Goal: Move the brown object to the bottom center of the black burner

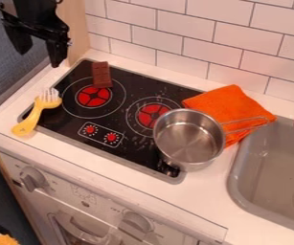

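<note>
An open lane runs over the black burner point(62, 118), from the brown object point(102, 75) across the left red ring to the front edge. The yellow utensil point(39, 110) lies over the left rim; the steel pot point(188, 136) blocks the front right corner, its handle crossing the orange cloth point(231, 101). The tiled wall point(175, 28) bounds the back.

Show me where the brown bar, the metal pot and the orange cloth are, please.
Brown bar point(101, 74): camera view, middle of its top face.
Metal pot point(188, 139): camera view, its inside bottom.
Orange cloth point(227, 106): camera view, middle of its uncovered part.
</note>
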Robot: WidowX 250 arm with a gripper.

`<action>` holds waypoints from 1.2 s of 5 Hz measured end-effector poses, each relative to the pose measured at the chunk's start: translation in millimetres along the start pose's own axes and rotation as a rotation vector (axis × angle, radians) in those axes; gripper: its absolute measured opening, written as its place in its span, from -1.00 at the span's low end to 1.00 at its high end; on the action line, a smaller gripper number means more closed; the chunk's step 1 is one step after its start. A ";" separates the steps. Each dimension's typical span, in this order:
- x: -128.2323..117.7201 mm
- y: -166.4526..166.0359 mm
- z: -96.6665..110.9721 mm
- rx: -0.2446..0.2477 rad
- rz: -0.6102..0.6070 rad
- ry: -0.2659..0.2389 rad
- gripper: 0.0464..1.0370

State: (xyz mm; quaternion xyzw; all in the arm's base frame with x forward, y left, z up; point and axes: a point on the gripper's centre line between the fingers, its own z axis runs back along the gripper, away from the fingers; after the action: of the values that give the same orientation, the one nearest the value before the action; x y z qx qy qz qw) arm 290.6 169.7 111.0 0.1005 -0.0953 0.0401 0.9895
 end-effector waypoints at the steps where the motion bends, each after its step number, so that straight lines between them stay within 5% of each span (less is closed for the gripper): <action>1: -2.3 -4.2 -7.6 -0.020 0.012 0.027 0.92; 2: 15.4 -13.7 -12.2 -0.076 0.185 0.079 0.92; 4: 38.6 -34.1 -49.9 -0.050 0.421 0.175 0.92; 6: 70.7 -50.9 -64.2 -0.137 0.473 0.116 0.92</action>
State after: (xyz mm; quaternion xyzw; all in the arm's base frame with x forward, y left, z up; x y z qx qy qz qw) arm 376.4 137.5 53.4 0.0054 -0.0619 0.2695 0.9610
